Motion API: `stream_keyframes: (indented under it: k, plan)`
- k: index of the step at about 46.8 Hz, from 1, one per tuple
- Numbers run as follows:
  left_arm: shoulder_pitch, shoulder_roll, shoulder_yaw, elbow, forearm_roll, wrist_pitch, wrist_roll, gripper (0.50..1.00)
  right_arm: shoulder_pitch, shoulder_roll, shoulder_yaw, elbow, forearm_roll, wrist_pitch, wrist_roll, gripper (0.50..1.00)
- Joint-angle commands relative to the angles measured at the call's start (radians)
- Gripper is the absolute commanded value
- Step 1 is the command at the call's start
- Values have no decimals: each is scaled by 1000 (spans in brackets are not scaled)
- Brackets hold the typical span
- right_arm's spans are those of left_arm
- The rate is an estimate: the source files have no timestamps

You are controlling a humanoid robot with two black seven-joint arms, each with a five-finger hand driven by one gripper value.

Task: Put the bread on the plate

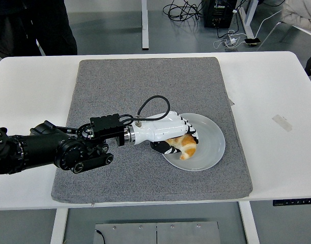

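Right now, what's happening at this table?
The robot's left hand is reaching in from the left and holding a piece of bread over the white plate, which sits on a grey mat on the table. The fingers are closed around the bread, low over the plate, so it is not let go yet. The right arm is out of view.

white table (277, 91) with a grey mat (145, 86) covering most of its middle. small clear tape strip (282, 122) on the bare tabletop, right side. floor past the far edge: tangle of black cables (183, 9), a black box (220, 12), a white power strip (230, 40) (plugs in it). person in dark clothes (38, 25) standing far left.
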Motion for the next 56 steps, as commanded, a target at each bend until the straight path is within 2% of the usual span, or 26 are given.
stream_keyframes:
  k: [1, 6, 18, 27, 42, 47, 56]
  plan:
    - [0, -1, -2, 0, -8, 1, 0, 500, 0, 0, 1, 0, 0, 0, 0, 1000]
    - [0, -1, -11, -2, -19, -1, -2, 500, 0, 0, -1, 0, 0, 0, 0, 1000]
    - [2, -2, -11, -2, -19, -2, 0, 661, 0, 0, -1, 0, 0, 0, 0, 1000]
    - [5, -2, -12, -2, -20, -2, -2, 726, 0, 0, 1, 0, 0, 0, 0, 1000]
    - [3, -10, -18, -2, -66, -4, -3, 922, -1, 0, 1, 0, 0, 0, 0, 1000]
    - [0, -8, -20, -2, -68, -5, -6, 946, 0, 0, 1, 0, 0, 0, 0, 1000]
    - [-12, -7, -25, -10, -71, -7, -20, 954, 0, 0, 1, 0, 0, 0, 0, 1000]
